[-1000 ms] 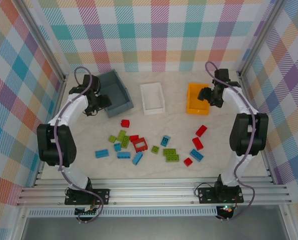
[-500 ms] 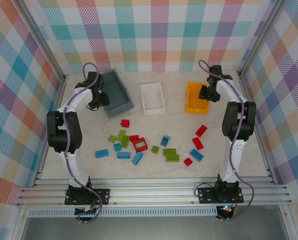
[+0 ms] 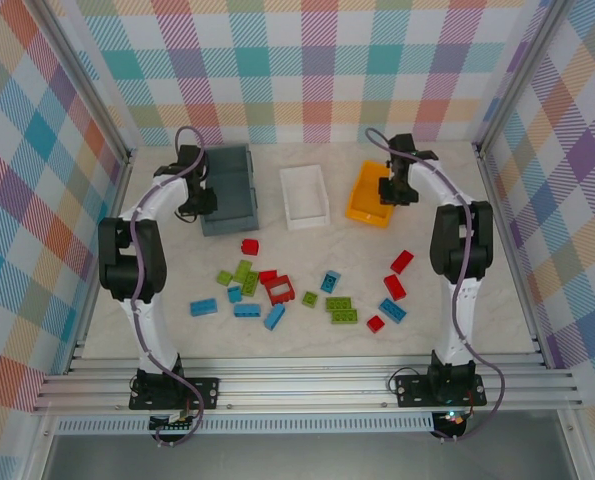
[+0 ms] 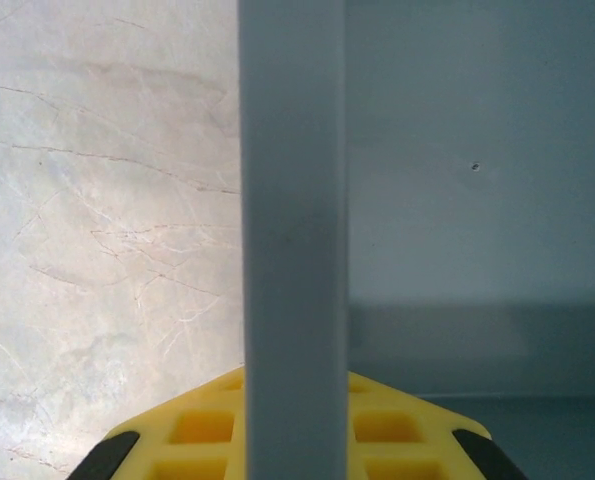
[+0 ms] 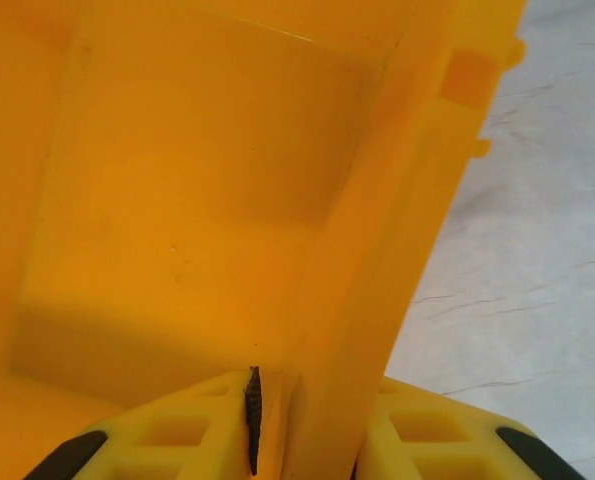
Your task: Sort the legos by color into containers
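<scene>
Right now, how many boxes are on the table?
3: the grey-blue box at the back left, the white box in the middle, the orange box at the back right. None looks hidden.

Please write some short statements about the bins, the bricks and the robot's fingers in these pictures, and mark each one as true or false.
1. The white bin stands between the grey bin and the orange bin. True.
2. The left fingers close on the white bin. False: they pinch a wall of the grey bin.
3. The right fingers pinch a wall of the orange bin. True.
4. Red bricks lie in the white bin. False: it is empty; the bricks lie on the table.
</scene>
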`<action>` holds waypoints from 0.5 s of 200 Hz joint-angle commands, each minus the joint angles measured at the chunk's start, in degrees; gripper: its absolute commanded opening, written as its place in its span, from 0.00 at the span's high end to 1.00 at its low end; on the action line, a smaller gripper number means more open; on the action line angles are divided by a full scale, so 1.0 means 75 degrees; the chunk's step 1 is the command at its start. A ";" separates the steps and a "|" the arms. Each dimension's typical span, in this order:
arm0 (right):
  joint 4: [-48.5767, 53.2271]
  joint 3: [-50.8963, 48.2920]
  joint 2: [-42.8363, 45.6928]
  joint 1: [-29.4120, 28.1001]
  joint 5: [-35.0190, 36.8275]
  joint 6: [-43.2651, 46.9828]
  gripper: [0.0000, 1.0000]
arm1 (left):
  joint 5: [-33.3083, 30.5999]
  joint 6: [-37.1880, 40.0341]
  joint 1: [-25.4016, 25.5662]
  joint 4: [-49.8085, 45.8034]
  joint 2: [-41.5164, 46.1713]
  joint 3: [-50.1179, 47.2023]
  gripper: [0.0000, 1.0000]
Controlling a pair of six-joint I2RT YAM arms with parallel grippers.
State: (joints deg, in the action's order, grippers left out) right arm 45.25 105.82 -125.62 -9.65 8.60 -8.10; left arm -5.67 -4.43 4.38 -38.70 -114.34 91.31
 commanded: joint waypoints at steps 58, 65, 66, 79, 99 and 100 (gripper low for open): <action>-0.0052 -0.0115 0.0405 -0.1137 -0.0303 0.0440 0.73 | 0.0381 0.0110 0.0753 0.0143 0.0588 -0.0422 0.86; -0.0150 -0.0266 0.0505 -0.1169 -0.0376 0.0478 0.73 | 0.0393 0.0093 0.0845 0.0154 0.0553 -0.0391 0.86; -0.0162 -0.0286 0.0524 -0.1172 -0.0381 0.0486 0.73 | 0.0393 0.0090 0.0857 0.0155 0.0546 -0.0382 0.86; -0.0297 -0.0503 0.0690 -0.1220 -0.0435 0.0562 0.73 | 0.0370 0.0053 0.1002 0.0124 0.0458 -0.0284 0.86; -0.0311 -0.0762 0.0860 -0.1167 -0.0237 0.0587 0.74 | 0.0207 -0.0062 0.1115 0.0072 0.0374 -0.0171 0.86; -0.0307 -0.0773 0.0860 -0.1165 -0.0223 0.0587 0.74 | 0.0200 -0.0064 0.1115 0.0073 0.0374 -0.0173 0.86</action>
State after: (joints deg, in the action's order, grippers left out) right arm 44.14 101.84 -122.93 -18.81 7.33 -5.10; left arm -5.10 -4.51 11.16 -38.79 -111.90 88.31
